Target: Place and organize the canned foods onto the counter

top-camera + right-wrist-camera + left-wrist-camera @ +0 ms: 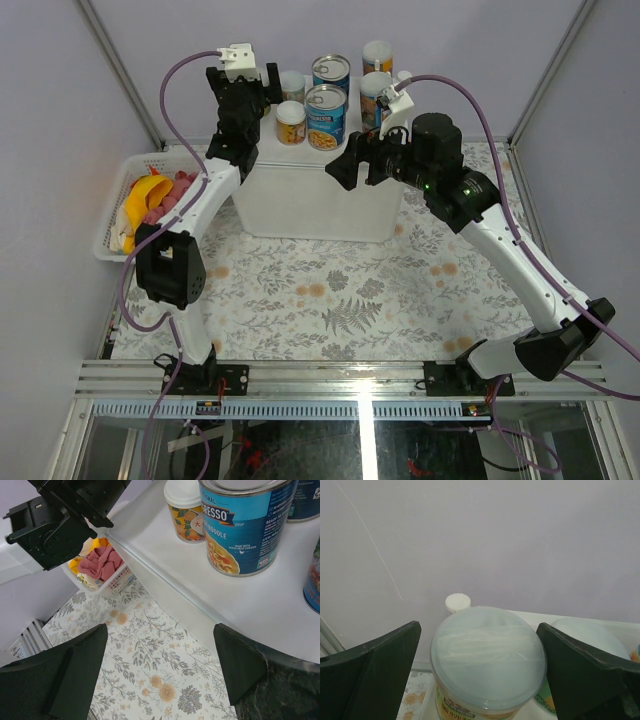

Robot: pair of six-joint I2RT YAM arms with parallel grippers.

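From above, the canned foods [326, 115] stand grouped on the far side of the counter [320, 210]. Left wrist: the left gripper [479, 672] is spread around a jar [487, 650] there, not touching it, probably to align it. Right wrist: the right gripper [159, 672] gapes empty over the near edge of the counter.

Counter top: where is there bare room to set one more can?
Bare: the counter's near strip, between the front jar and blue can and its near edge. The open right gripper hangs by the near-right part. Crowded: the far half, where cans and canisters stand close, the open left gripper around one jar.
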